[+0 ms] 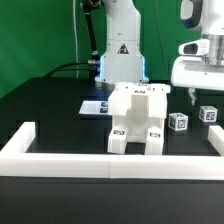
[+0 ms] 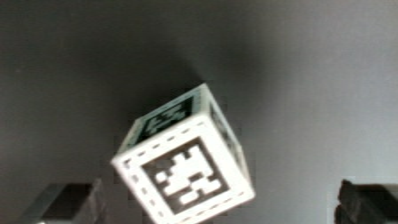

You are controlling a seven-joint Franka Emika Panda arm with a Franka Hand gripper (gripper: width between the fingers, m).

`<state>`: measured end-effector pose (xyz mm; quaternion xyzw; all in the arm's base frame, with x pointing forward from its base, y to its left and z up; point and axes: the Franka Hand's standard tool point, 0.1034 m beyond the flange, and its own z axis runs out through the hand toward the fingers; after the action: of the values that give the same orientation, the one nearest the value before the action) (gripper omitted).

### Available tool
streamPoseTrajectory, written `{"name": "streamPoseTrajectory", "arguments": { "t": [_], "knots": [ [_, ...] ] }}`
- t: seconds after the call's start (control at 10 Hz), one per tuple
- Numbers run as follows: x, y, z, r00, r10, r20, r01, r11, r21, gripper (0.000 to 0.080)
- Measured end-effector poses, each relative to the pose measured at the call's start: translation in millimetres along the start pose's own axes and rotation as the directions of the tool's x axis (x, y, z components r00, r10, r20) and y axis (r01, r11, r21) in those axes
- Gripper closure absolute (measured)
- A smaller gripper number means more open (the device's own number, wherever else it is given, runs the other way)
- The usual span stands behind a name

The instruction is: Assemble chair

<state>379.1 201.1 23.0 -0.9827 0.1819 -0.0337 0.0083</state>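
Note:
The partly joined chair (image 1: pixel 137 118), a white blocky body with tags on its legs, stands at the middle of the black table. Two small white tagged blocks lie at the exterior view's right, one (image 1: pixel 178 121) nearer the chair and one (image 1: pixel 208 114) further right. My gripper (image 1: pixel 202 94) hangs open a little above them. In the wrist view a tagged white block (image 2: pixel 178 160) lies tilted on the dark table, below and between the two dark fingertips (image 2: pixel 71 203). The gripper (image 2: pixel 217 205) is wide open, holds nothing and does not touch the block.
The marker board (image 1: pixel 97 105) lies flat behind the chair, in front of the robot base (image 1: pixel 120 55). A long low white border wall (image 1: pixel 110 160) runs along the front and up both sides of the table.

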Motion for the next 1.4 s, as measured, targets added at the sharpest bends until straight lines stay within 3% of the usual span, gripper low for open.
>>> {"name": "streamPoseTrajectory", "arguments": {
  "t": [0.3, 0.7, 0.8, 0.9, 1.0, 1.1, 1.4],
  "knots": [
    [-9.1, 2.2, 9.0, 1.0, -0.017, 0.004, 0.017, 1.0, -0.012, 0.015],
    [-7.2, 8.1, 14.4, 1.0, -0.026, 0.006, 0.026, 0.999, -0.024, 0.015],
    [-4.7, 9.8, 14.8, 1.0, -0.02, 0.005, 0.02, 0.999, -0.025, 0.0235],
    [-4.6, 9.3, 14.7, 1.0, -0.02, 0.006, 0.02, 0.999, -0.025, 0.0372],
    [-4.5, 9.4, 14.7, 1.0, -0.02, 0.006, 0.02, 0.999, -0.025, 0.0372],
    [-3.6, 10.0, 14.6, 1.0, -0.023, 0.006, 0.023, 0.999, -0.025, 0.0512],
    [4.4, 16.8, 14.5, 0.999, -0.033, 0.003, 0.033, 0.999, -0.029, 0.0511]
  ]
}}
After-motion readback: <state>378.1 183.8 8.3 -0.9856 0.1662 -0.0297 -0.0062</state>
